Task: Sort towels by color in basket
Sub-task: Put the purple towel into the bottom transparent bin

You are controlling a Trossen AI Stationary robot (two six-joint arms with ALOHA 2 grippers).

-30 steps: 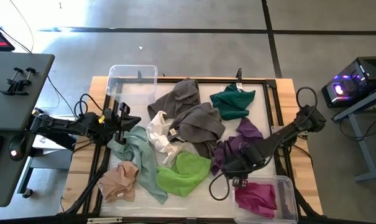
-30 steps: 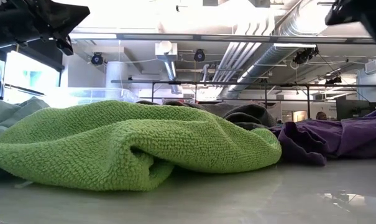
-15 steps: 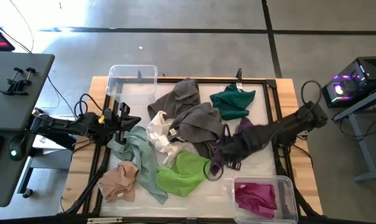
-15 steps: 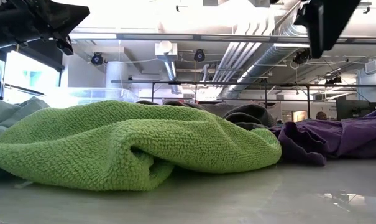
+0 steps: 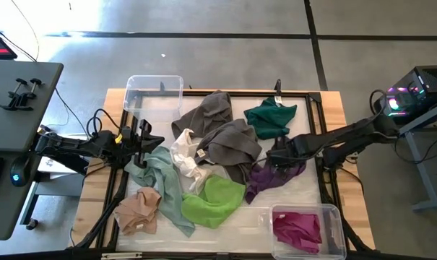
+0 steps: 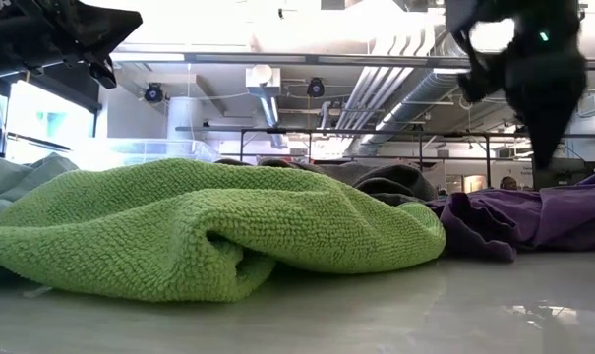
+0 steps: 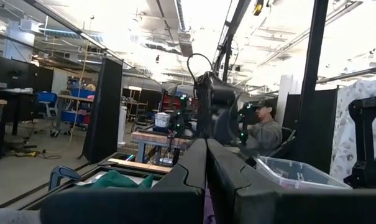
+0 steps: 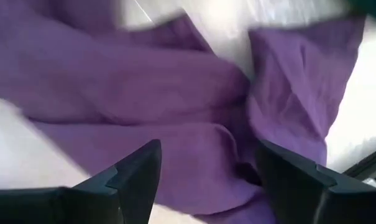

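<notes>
High view shows a wooden desk [image 5: 334,101] with a framed white work area covered in loose towels; the right gripper [image 5: 277,154] hangs directly over the purple towel [image 5: 272,175], its fingers [image 8: 135,174] spread wide and empty, and the right wrist view is filled with crumpled purple cloth between them, so this looks like the approach for a grasp; the fingers stand wide probably to take in a thick fold. A magenta towel [image 5: 297,227] already lies alone in a clear bin [image 5: 335,214] at the near right corner, which suggests each colour gets its own place; a second clear bin [image 5: 154,87] at the far left corner looks empty. The other towels lie unsorted on the desk: two grey towels [image 5: 229,141] overlapping in the middle, a dark teal towel [image 5: 270,118] just beyond the gripper, a white towel [image 5: 183,157], a pale mint towel [image 5: 162,177], a lime green towel [image 5: 212,200] and a peach towel [image 5: 137,209]. The left gripper [image 5: 144,141] waits at the left edge, fingers pressed together, holding nothing; most of the sorting seems undone.
</notes>
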